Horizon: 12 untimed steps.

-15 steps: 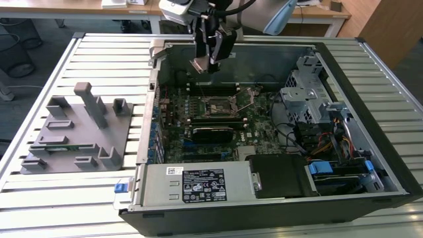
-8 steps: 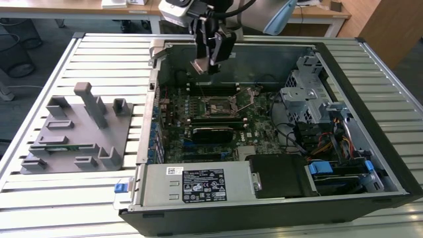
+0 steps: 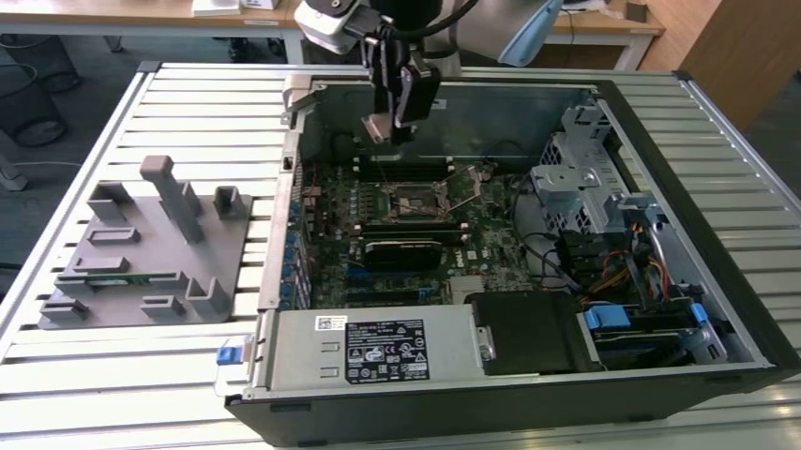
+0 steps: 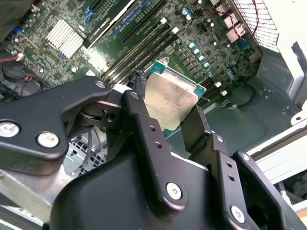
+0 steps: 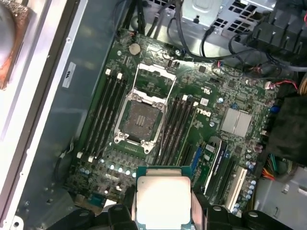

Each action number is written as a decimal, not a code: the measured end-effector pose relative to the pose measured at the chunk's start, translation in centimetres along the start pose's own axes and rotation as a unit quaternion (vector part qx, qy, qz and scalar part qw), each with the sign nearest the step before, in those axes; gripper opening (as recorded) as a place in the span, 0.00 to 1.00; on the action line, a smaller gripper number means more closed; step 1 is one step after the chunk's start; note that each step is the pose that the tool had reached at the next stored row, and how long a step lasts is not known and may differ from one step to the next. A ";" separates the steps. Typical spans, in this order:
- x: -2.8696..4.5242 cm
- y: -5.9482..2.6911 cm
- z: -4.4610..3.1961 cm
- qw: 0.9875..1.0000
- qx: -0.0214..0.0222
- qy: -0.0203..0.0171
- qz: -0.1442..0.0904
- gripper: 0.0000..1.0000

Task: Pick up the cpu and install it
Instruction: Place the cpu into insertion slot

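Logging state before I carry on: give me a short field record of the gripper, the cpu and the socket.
gripper: fingers shut on the cpu's edges
cpu: held above the motherboard, inside the open computer case; not seated
socket: empty, retention frame raised
cpu versus socket: apart, no contact
grey fixture: on the table, at the exterior view's left of the case

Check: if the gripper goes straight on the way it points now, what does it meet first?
Probably the motherboard beside the open socket, not the socket itself, and the cpu held in the gripper would touch first. Depth is unclear in the first wrist view.
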<state>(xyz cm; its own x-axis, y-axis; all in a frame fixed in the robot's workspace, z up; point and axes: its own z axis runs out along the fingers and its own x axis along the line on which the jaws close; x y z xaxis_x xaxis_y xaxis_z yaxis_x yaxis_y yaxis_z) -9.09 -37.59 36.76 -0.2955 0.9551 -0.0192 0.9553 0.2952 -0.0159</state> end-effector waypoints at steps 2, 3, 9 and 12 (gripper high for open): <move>0.00 0.11 0.25 1.000 0.000 0.001 0.004 0.54; 0.01 0.20 0.43 1.000 0.000 0.001 0.005 0.54; -0.04 1.31 1.26 1.000 -0.001 0.003 0.005 0.54; -0.08 1.47 1.49 1.000 -0.001 0.004 0.017 0.54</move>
<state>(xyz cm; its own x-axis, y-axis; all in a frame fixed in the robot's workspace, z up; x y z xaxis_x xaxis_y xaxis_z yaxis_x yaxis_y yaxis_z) -7.68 -37.28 35.25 -0.2634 0.9646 -0.0119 0.9646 0.2632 -0.0136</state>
